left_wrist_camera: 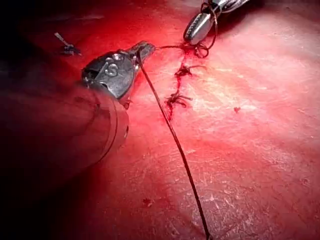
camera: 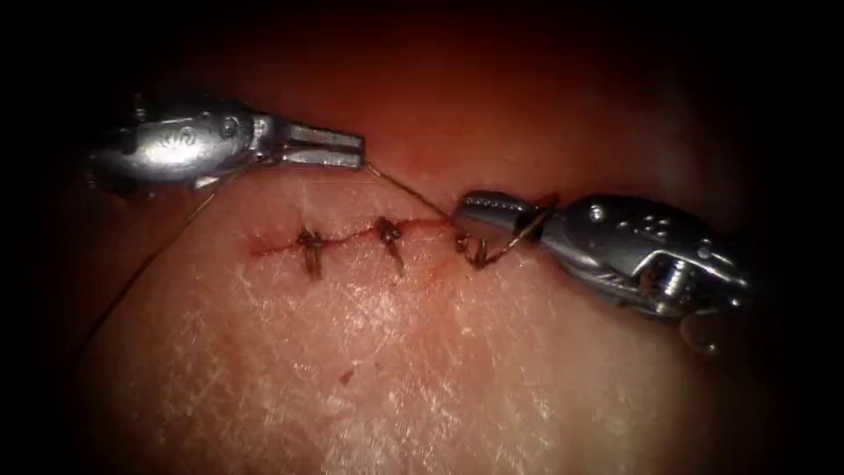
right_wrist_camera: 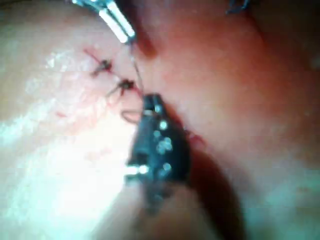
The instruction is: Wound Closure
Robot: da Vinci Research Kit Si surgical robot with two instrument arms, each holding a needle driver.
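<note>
The cut [camera: 352,237] runs across the tissue [camera: 422,369] with two tied knots [camera: 309,248] [camera: 389,239] on it. My left tool [camera: 352,148] is above the cut's left part, jaws shut on the thread [camera: 409,192]. That strand goes tight down to a third stitch in the cut. There my right tool [camera: 470,209] lies with its jaws shut. Thread is wound round them [camera: 538,220] and curls in a small loop [camera: 475,252] under the tip. In the left wrist view the left tool [left_wrist_camera: 145,49] holds the thread [left_wrist_camera: 175,140]; the right tool [left_wrist_camera: 197,25] carries the loop.
A long slack strand [camera: 141,273] trails from the left tool down over the tissue on the left. Red fluid lines the cut, with a small red spot [camera: 345,376] nearer the front. A cut end of thread [left_wrist_camera: 66,47] lies on the tissue.
</note>
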